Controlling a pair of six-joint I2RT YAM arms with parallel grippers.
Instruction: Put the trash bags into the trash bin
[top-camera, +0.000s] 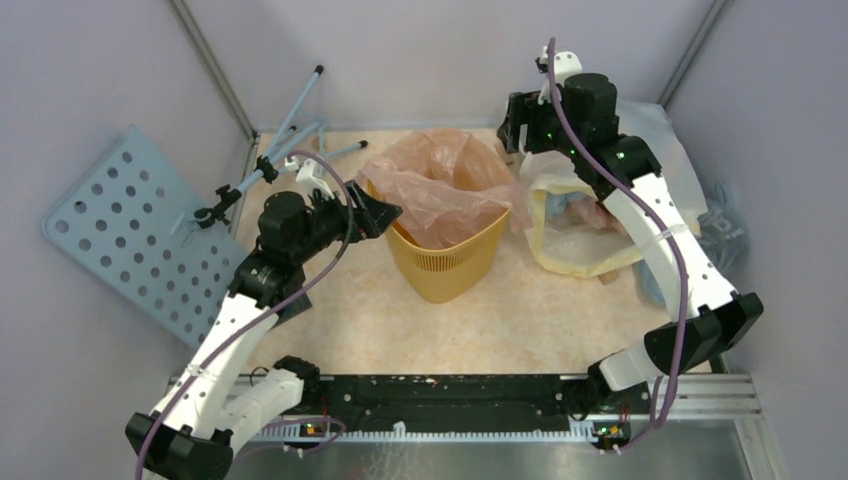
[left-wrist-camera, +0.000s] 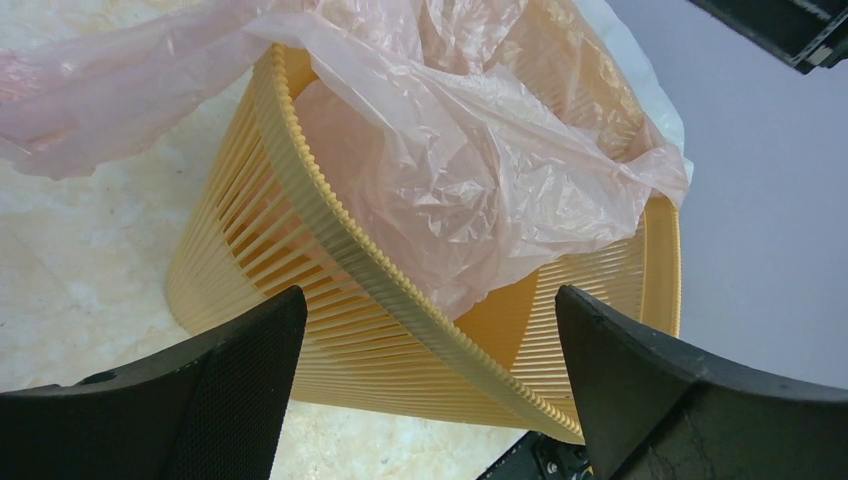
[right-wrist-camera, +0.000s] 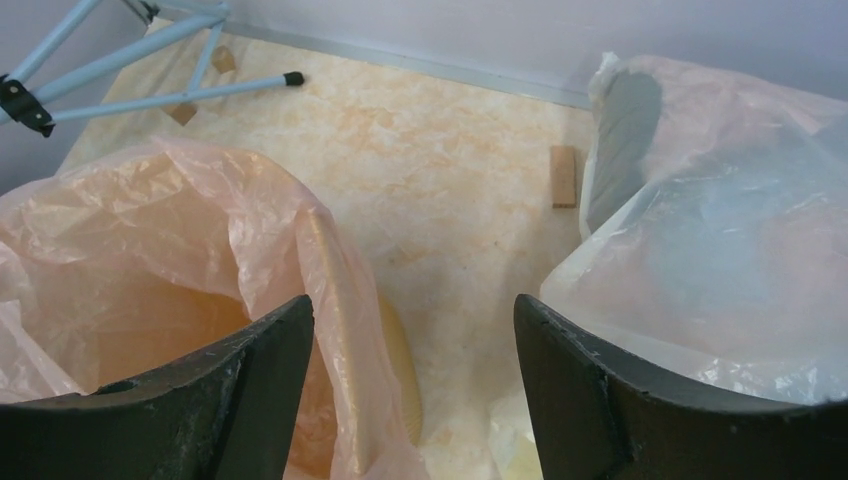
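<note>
Lining the bin looks to be the step in hand, with the film in but not yet settled.

From above: pink bag (top-camera: 440, 180) heaped in the mouth of the bin (top-camera: 445, 270) near the middle of the tabletop (top-camera: 400, 330), bunched high over the far and right rim. Left jaws spread wide, empty, just beside the bin's left rim. Right jaws near the far edge, between the bin and the sack (top-camera: 580, 250).

From the left wrist: jaws wide apart, gripping nothing, framing the ribbed wall of the bin (left-wrist-camera: 260, 290). Pink bag (left-wrist-camera: 450, 170) crumpled inside, one flap hanging outside over the rim.

From the right wrist: jaws apart, nothing between them, hanging over bare tabletop (right-wrist-camera: 450, 200) between pink bag (right-wrist-camera: 150, 230) and sack (right-wrist-camera: 720, 260).

Next, most likely: pinching a loose edge and pressing the bulk down inside. Thin film, light bin, so a gentle, shallow pinch without shoving the bin aside.
</note>
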